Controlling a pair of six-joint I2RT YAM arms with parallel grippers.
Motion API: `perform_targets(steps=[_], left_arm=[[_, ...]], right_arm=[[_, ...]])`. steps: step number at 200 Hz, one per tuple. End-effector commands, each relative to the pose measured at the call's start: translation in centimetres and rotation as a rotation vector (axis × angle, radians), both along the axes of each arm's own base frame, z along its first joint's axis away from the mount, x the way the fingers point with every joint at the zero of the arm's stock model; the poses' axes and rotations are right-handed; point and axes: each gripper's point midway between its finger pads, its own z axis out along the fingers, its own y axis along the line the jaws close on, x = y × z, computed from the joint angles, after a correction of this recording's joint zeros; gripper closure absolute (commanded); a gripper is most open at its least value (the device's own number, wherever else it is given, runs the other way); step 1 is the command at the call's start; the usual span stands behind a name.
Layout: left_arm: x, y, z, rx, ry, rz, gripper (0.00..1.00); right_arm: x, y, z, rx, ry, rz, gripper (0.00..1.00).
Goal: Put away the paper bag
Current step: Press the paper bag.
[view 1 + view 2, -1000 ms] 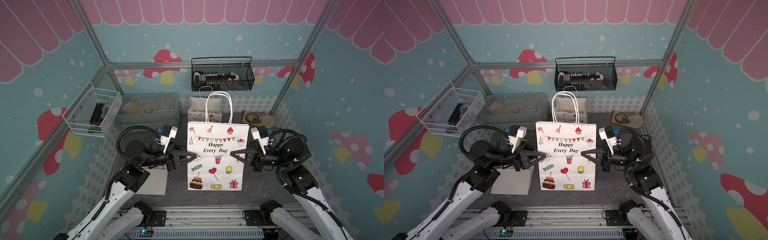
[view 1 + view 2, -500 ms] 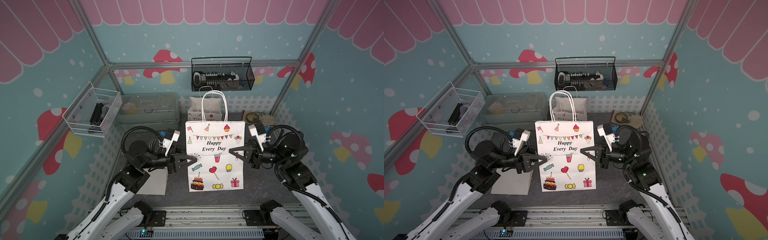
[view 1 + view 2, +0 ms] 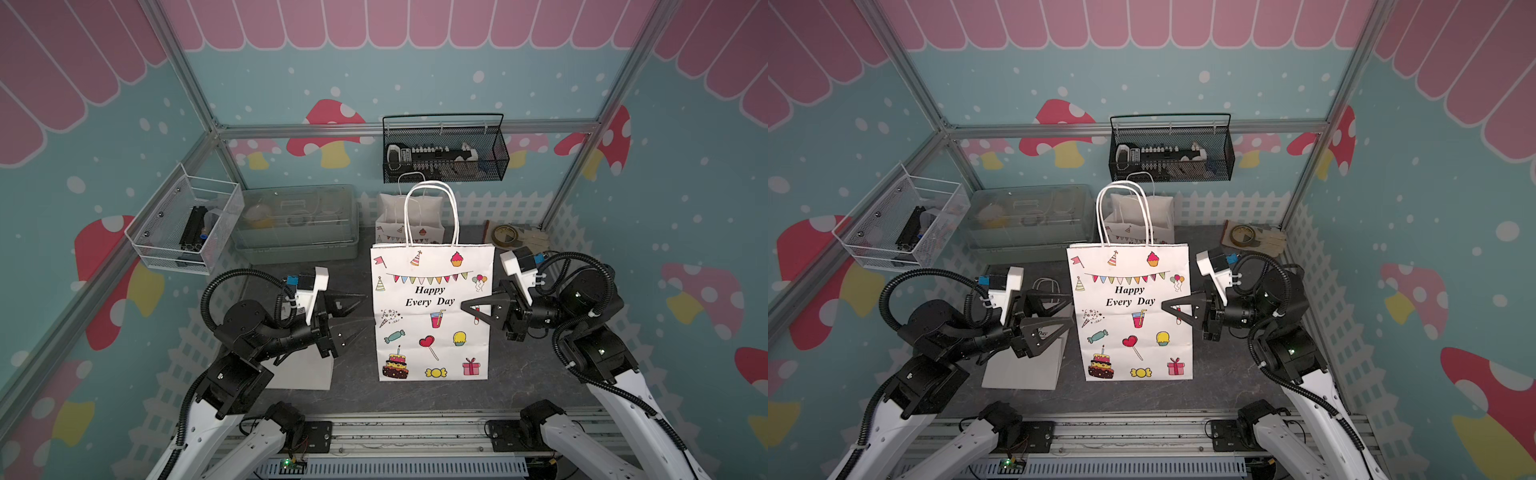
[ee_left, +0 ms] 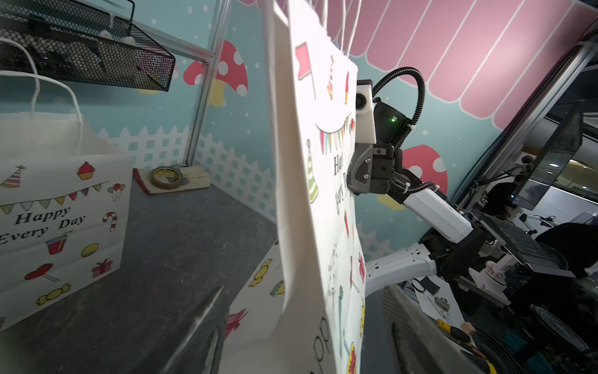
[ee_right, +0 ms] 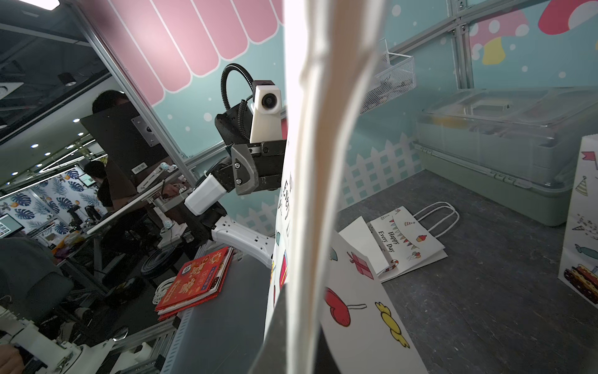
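In both top views the paper bag (image 3: 432,316) (image 3: 1133,320) is being held upright at the middle of the table (image 3: 519,374), flattened, with its printed face toward the camera. The right gripper (image 3: 467,306) is pinching its right edge, fingers pressed together on the paper. The left gripper (image 3: 360,316) is hanging just beside the left edge with fingers spread. In the left wrist view, the bag's edge is showing between two blurred, parted fingers (image 4: 200,330). In the right wrist view, dark fingers (image 5: 275,340) are clamping the bag's near edge.

text | paper bag (image 3: 432,316) — "Happy Every Day" | rear standing bag (image 4: 61,210) — same words | flat bag (image 5: 409,241): same words
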Motion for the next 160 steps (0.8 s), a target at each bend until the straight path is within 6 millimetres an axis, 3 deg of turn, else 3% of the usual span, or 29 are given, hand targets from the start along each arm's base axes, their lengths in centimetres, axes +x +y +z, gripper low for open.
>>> perform_targets(steps=[1, 33, 72, 122, 160], left_arm=[[-0.5, 0.5, 0.5, 0.002, -0.058, 0.015, 0.24], [-2.8, 0.2, 0.6, 0.003, -0.089, -0.097, 0.24], [-4.7, -0.6, -0.3, 0.008, -0.089, -0.237, 0.24], [-4.9, -1.5, -0.3, -0.036, -0.131, -0.291, 0.24], [-3.0, -2.5, -0.3, -0.029, -0.129, -0.285, 0.24]], right_arm=[[-3.4, -0.7, 3.3, 0.037, -0.115, 0.091, 1.00], [-5.5, -0.9, 4.3, 0.034, -0.133, 0.199, 1.00], [-4.6, -0.5, 4.3, 0.024, -0.096, 0.231, 1.00], [-2.2, 0.3, 5.7, 0.045, -0.076, 0.210, 1.00], [-0.5, 0.9, 6.0, 0.062, -0.050, 0.204, 1.00]])
